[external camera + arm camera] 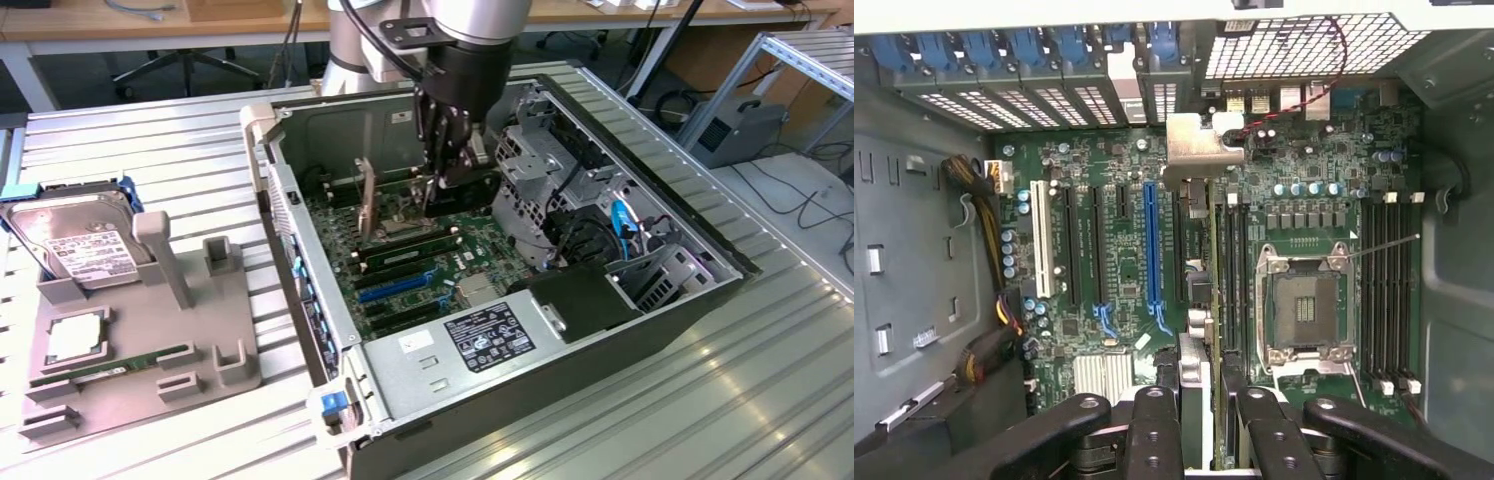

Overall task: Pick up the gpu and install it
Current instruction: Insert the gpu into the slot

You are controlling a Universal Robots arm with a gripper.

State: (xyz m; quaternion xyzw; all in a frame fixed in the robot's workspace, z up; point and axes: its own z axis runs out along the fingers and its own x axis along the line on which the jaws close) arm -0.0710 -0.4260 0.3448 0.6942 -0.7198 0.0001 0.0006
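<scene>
In the exterior view, a ribbed metal surface (160, 130) carries an open computer case (587, 365) lying on its side. Behind it run wooden desks (134, 20) with a chair base (187, 65) under them. A metal frame (801, 60) and loose floor cables (801, 200) sit at the exterior view's right.

On the exterior view's left of the case lies a grey fixture tray (134, 400). It holds a hard drive (87, 250), a square processor chip (76, 338) and a green RAM stick (127, 362).

The arm reaches down into the case, and its tool (441, 185) is clamped on the gpu (367, 200). The card stands on edge above the board, well inside the case walls. A drive cage (534, 170) rises close beside the tool on the exterior view's right. The labelled power supply (490, 335) lies nearer the camera.

In the wrist view, the tool (1202, 425) has its dark fingers (1154, 430) closed on either side of the card, which is seen edge-on. Its pale metal bracket (1199, 150) is at the far end, next to the rear slot openings with their blue clips (1004, 50).

The card hangs over the green motherboard (1124, 280), between the long blue slot (1151, 240) and the empty processor socket (1304, 310). I cannot tell whether its lower edge touches a slot.

A white slot (1041, 240) and a bundle of yellow and black wires (984, 220) lie beyond the blue slot. Memory slots (1389, 290) flank the socket. A red wire (1324, 70) crosses the perforated rear grille (1304, 40).
</scene>
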